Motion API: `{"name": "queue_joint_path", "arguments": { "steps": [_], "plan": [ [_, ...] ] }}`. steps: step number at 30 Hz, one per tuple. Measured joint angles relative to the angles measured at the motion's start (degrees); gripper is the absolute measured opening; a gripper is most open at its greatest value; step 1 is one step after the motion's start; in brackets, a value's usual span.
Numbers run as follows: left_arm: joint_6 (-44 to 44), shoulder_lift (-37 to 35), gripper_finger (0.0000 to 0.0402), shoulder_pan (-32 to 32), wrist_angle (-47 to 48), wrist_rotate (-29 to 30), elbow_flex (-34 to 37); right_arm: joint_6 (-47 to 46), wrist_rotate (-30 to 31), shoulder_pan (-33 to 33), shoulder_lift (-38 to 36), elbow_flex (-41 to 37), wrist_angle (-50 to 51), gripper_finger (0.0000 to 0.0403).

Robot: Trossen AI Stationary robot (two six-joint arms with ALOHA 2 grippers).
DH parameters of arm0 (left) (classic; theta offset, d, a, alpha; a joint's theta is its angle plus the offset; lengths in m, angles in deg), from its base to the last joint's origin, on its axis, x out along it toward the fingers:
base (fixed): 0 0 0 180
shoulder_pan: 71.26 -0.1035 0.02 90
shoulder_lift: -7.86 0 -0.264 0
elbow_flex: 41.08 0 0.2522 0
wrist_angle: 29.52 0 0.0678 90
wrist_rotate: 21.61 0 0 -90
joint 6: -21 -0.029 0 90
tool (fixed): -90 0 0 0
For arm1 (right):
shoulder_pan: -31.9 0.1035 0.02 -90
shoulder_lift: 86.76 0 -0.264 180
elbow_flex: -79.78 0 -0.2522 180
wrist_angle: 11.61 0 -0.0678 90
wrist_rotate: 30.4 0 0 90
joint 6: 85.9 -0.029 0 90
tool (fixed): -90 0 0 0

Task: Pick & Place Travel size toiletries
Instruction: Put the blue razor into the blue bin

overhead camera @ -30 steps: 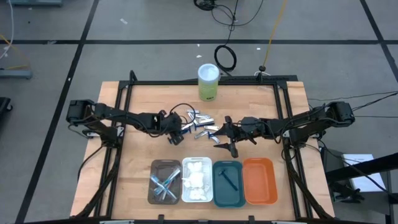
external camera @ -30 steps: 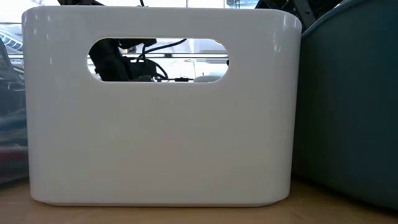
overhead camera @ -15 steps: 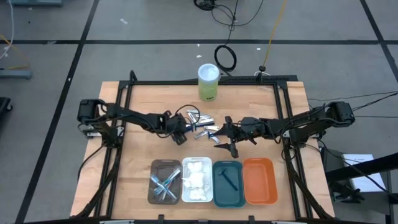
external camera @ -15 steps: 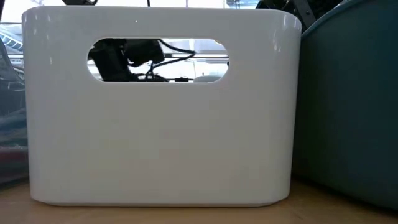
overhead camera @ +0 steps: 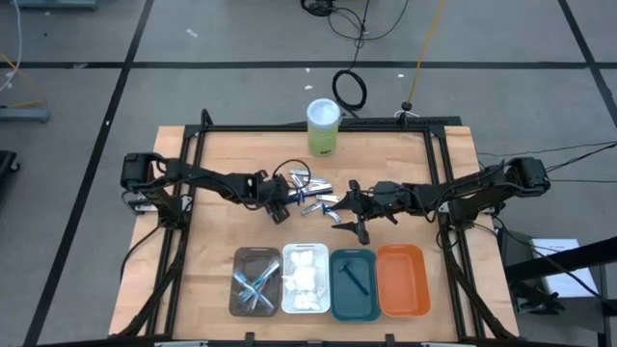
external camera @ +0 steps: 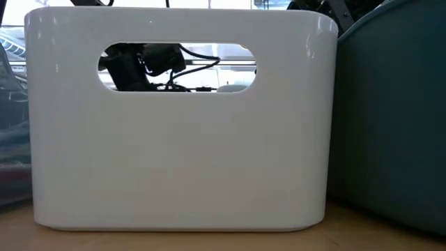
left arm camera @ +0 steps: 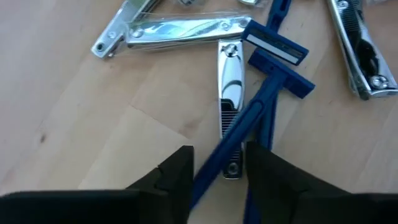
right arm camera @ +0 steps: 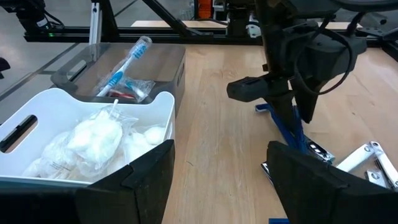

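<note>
Overhead, I see the pale wooden worktop (overhead camera: 222, 241) with the loose toiletries gathered at centre frame: a cluster of small shiny silver metal nail clippers (overhead camera: 310, 183) mixed with dark blue plastic razors (left arm camera: 273, 93). My left pincer (overhead camera: 281, 200) sits at the left edge of this cluster, low over the wood. In the left wrist view its two dark fingers (left arm camera: 177, 177) stand on either side of the handle of one dark blue razor, closing in on it with narrow gaps still showing; I cannot tell whether they have gripped it yet. That razor lies across a silver clipper (left arm camera: 231, 81), and a second razor lies just beside it.

My right pincer (overhead camera: 348, 218) hovers at the right edge of the same cluster, centre frame, its fingers (right arm camera: 314, 177) spread apart and holding nothing.

Four rounded rectangular trays line the lower centre of the overhead frame, side by side. From left to right:
- brown tray (overhead camera: 237, 258), holding pale teal and clear toothbrushes (overhead camera: 254, 285);
- white tray (overhead camera: 285, 253), holding white soft wads in clear wrap (overhead camera: 305, 280);
- teal tray (overhead camera: 337, 308), holding one dark blue razor (overhead camera: 353, 278);
- orange tray (overhead camera: 401, 281).

A tall green-and-white cylindrical canister (overhead camera: 323, 127) stands upright at the upper centre of the worktop, well apart from the trays. The table-height view is almost filled by the white tray's wall (external camera: 174, 153), with dark arm parts visible through its handle slot.
</note>
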Motion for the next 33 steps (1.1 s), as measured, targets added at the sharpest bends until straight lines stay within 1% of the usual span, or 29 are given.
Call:
{"name": "queue_joint_path", "arguments": {
  "steps": [3,6,8,11,15,19,23,26,29,33],
  "plan": [
    [-0.09,0.0,0.0089,0.06,0.02,-0.79,0.0,0.0,0.0,0.0,0.0,0.0,0.0,0.0242],
    [-0.2,0.0,0.0028,0.07,0.1,-1.12,0.04,0.0,0.0,0.0,0.0,0.0,0.0,0.0242],
    [-0.4,0.0,0.0012,0.05,0.08,-0.9,0.04,0.0,0.0,0.0,0.0,0.0,0.0,0.0242],
    [-0.41,-0.04,0.0013,0.06,-0.48,-0.74,0.13,-0.02,0.0,0.0,0.0,0.0,0.0,0.0242],
    [-0.4,-2.42,0.0006,0.09,-0.59,-0.78,0.32,-0.02,0.0,0.0,0.0,0.02,0.02,0.0242],
    [-0.66,-7.07,0.0,0.46,0.18,-1.02,0.63,-0.02,0.0,0.0,0.0,0.02,0.02,0.0242],
    [-1.15,-11.93,0.0,1.91,-0.94,1.67,0.42,-0.02,0.0,0.0,0.0,0.02,0.02,0.0242],
    [-1.94,-14.18,0.0,3.04,-1.31,1.85,0.42,-0.02,0.0,0.0,0.0,0.02,0.02,0.0242],
    [-1.71,-14.85,0.0003,4.08,-2.03,-0.02,0.28,-0.02,0.0,0.0,0.0,0.02,0.02,0.0242],
    [-2.91,-12.89,0.0029,5.2,-1.94,-1.86,0.22,0.02,0.0,0.0,0.0,0.02,0.0,0.0242]
  ]
}}
